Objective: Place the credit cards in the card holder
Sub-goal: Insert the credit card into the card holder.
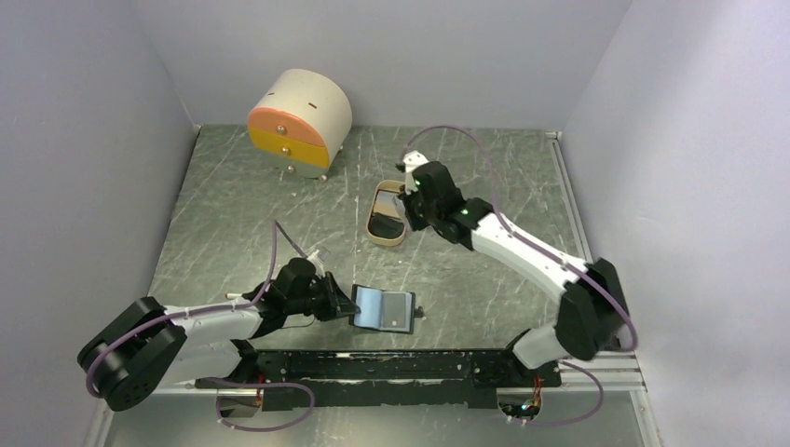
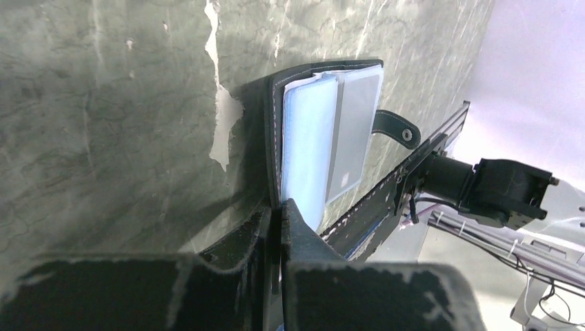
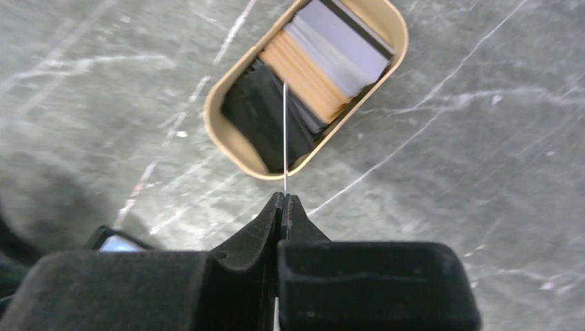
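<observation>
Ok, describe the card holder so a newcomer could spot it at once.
Start at the table's near edge, just ahead of the left arm, where the left pincer is shut on the card holder. It is a flat black wallet opened to a pale blue inner face, unlike the tan oval tray farther back.

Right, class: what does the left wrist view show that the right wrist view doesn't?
Left wrist only: the left claw shut on the open card holder's edge, its snap tab, a grey card on it. Right wrist only: the right claw pinching a card edge-on above the tan tray of cards. Both: the scratched tabletop, shut jaws, possibly the holder.
</observation>
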You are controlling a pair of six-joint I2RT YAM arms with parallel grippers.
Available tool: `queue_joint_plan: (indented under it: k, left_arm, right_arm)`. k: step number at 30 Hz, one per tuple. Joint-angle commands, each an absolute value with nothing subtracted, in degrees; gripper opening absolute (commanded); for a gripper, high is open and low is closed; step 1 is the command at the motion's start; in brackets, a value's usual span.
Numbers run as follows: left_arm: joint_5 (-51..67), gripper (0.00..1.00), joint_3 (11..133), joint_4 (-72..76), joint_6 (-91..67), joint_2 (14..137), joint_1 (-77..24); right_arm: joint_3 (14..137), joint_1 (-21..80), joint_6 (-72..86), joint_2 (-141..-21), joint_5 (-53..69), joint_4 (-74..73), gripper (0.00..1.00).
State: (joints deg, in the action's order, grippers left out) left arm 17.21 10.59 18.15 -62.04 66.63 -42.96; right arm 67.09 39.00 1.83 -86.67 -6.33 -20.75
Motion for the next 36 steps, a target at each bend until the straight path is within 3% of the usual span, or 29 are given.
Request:
queue_joint_plan:
  k: [1, 9, 13, 19, 22, 28, 36]
  left_arm:
    - [13.1, 0.09, 9.4, 17.8, -65.3, 65.3, -43.2]
    - [13.8, 0.09, 9.9, 19.5, -66.5, 68.9, -43.2]
    - [14.0, 0.19, 9.0, 19.7, -67.1, 68.5, -43.2]
    - [14.0, 0.24, 7.5, 20.1, -67.7, 65.7, -43.2]
    - [13.9, 0.24, 6.6, 20.4, -67.9, 64.9, -43.3]
    - [14.7, 0.11, 6.0, 21.6, -68.0, 66.0, -43.2]
    - [14.1, 0.11, 7.1, 19.0, -66.9, 64.7, -43.2]
  right_arm:
    - [58.9, 39.9, 15.8, -76.4, -2.1, -13.2, 0.0]
    - [39.9, 42.9, 37.5, -63.9, 6.3, 0.4, 0.0]
    - [31.8, 45.5, 45.3, -61.5, 5.9, 5.7, 0.0]
    - [23.1, 50.7, 56.0, -61.0, 4.0, 13.5, 0.0]
    - [21.0, 52.5, 58.3, -61.0, 1.7, 14.2, 0.0]
    - [16.8, 54.3, 62.9, -59.2, -1.3, 14.5, 0.0]
    - [13.7, 55.4, 64.6, -60.4, -0.1, 17.7, 0.0]
